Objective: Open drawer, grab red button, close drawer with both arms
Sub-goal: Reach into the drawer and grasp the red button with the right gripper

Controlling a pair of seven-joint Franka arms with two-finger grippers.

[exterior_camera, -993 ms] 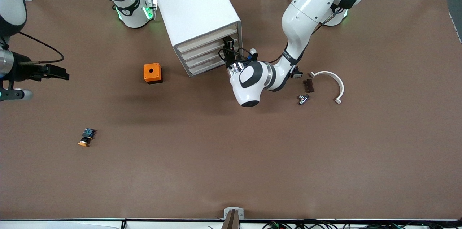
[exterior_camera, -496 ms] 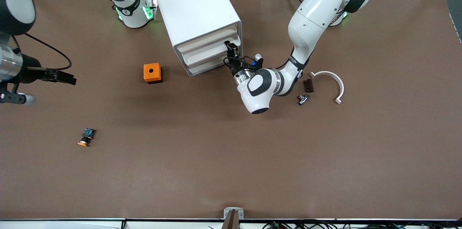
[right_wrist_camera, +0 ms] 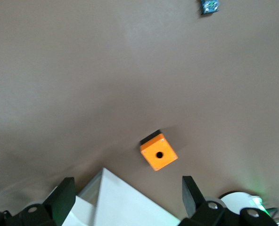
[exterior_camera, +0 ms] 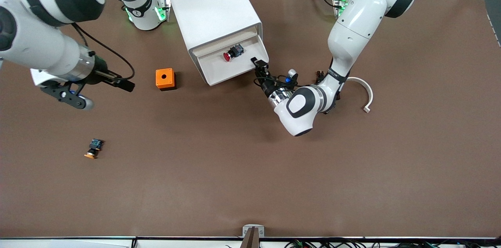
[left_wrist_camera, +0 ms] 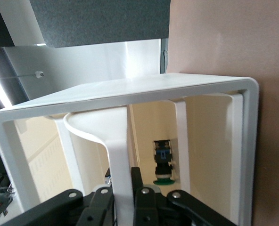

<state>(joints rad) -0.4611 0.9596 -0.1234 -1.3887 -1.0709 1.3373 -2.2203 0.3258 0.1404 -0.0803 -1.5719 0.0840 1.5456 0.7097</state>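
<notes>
The white cabinet [exterior_camera: 211,5] has one drawer [exterior_camera: 235,72] pulled out. The button [exterior_camera: 231,53], red cap and black body, lies in the drawer. My left gripper [exterior_camera: 257,62] is shut on the drawer's handle at the corner toward the left arm's end. In the left wrist view my left gripper [left_wrist_camera: 122,183] clamps the white handle bar [left_wrist_camera: 118,155], and another button [left_wrist_camera: 162,162], green-capped, shows in a compartment beside the drawer. My right gripper [exterior_camera: 125,83] is open and empty above the table beside the orange box. In the right wrist view my right gripper [right_wrist_camera: 127,197] is open over the cabinet's corner [right_wrist_camera: 125,205].
An orange box with a hole [exterior_camera: 165,79] stands beside the cabinet, toward the right arm's end; it also shows in the right wrist view [right_wrist_camera: 158,151]. An orange-capped button [exterior_camera: 93,149] lies nearer the front camera. A white curved piece [exterior_camera: 362,89] lies beside the left forearm.
My left gripper has pulled the drawer out toward the front camera, and the button has come into view. My right arm has swung in from the table's end toward the orange box.
</notes>
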